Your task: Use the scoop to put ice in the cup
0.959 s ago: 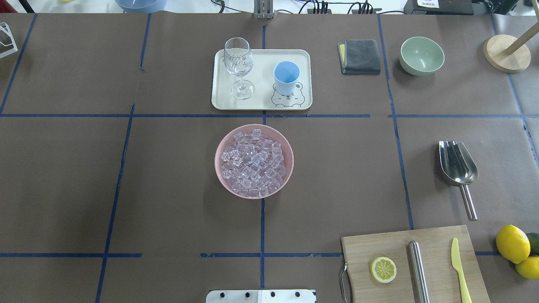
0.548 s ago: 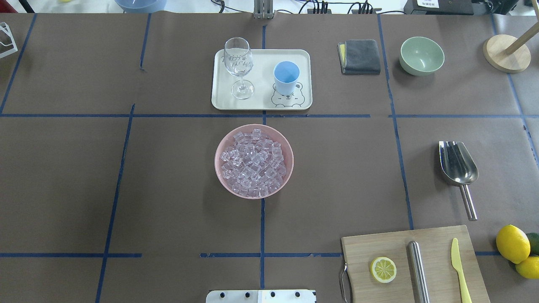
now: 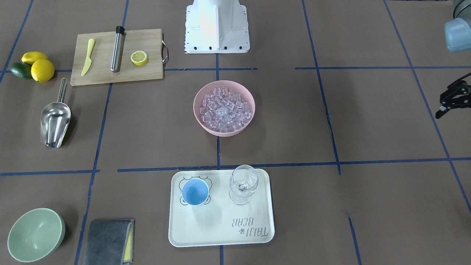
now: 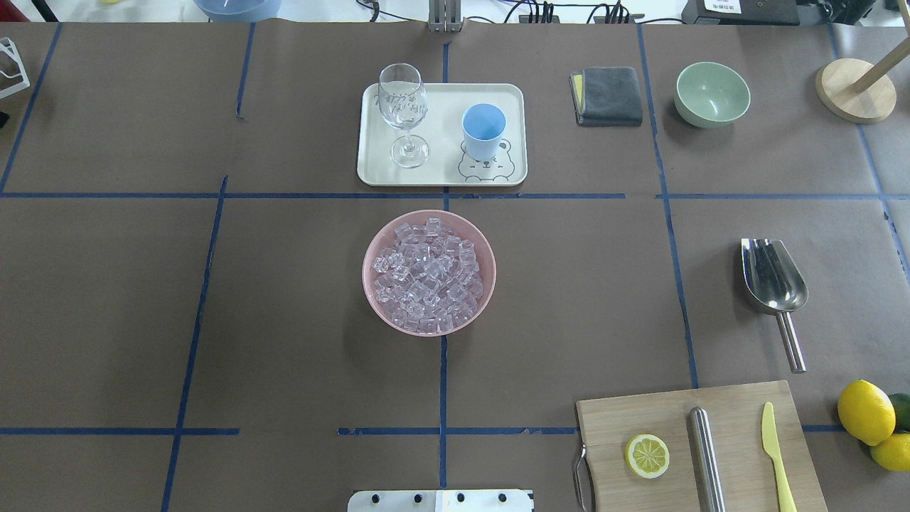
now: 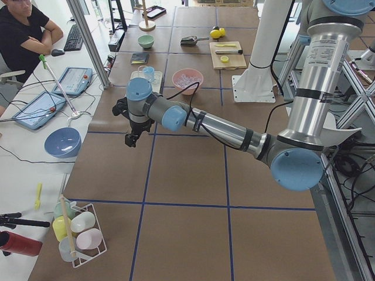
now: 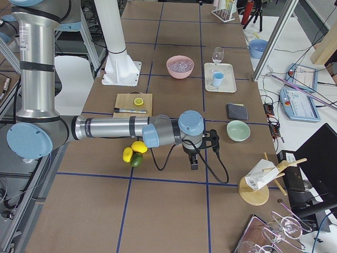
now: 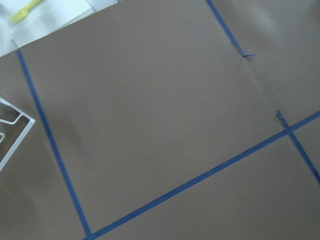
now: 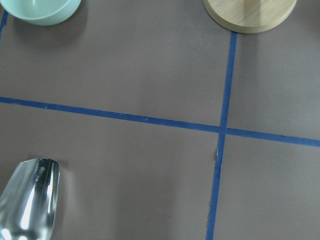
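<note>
Cream rect. tray [image 3: 206, 230], marked "BEAR", carries small round light-blue cup [image 3: 195, 191]. Shiny stainless-steel scoop [image 3: 55, 123] lies well apart. L gripper [image 5: 131, 138], R gripper [image 6: 194, 163]: jaw opening cannot be told.

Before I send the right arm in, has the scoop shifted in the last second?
No. The scoop lies where it was, just right of the blue tape line, handle toward the cutting board.

The table [image 4: 106, 320] is brown, gridded with blue tape lines [image 4: 533, 195]. A pink bowl [image 4: 367, 277] holds clear, glassy ice [image 4: 429, 277]. Beyond the bowl, a cream tray [image 4: 444, 107] printed with a grey bear outline carries the light-blue cup [image 4: 484, 135]. The scoop [image 4: 775, 281] is shiny silver steel.
</note>
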Controlling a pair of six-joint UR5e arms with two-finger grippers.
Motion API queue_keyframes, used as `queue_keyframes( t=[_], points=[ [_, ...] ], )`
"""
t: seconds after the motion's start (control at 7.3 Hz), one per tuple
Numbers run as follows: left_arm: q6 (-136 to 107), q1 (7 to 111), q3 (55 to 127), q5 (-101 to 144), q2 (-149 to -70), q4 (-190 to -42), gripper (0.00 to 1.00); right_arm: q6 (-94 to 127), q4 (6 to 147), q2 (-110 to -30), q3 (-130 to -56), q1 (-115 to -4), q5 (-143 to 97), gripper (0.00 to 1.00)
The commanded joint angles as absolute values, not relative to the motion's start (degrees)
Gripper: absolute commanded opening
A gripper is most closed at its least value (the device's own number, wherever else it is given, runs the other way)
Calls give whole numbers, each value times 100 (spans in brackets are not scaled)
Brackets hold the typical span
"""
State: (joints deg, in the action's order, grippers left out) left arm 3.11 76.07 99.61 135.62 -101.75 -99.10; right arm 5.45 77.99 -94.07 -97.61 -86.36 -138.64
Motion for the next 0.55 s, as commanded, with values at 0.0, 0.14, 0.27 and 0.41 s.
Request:
queue_keyframes(
  t=[0.0, 0.14, 0.27, 0.41],
  points=[
    [299, 7078, 9984, 13562, -10257, -9914, 100, 1983, 7462, -9466, -10200, -7950, -13677, 100],
    [308, 6980, 9984, 13553, -10257, -9923, 100, 2534, 7471, -9509, -10509, -7467, -13415, 100],
    [308, 6900, 9984, 13544, -10266, -9923, 100, 2575, 7479, -9536, -10634, -7262, -13456, 100],
    [308, 6865, 10010, 13535, -10266, -9923, 100, 2584, 7479, -9588, -10739, -7112, -13465, 100]
  ],
)
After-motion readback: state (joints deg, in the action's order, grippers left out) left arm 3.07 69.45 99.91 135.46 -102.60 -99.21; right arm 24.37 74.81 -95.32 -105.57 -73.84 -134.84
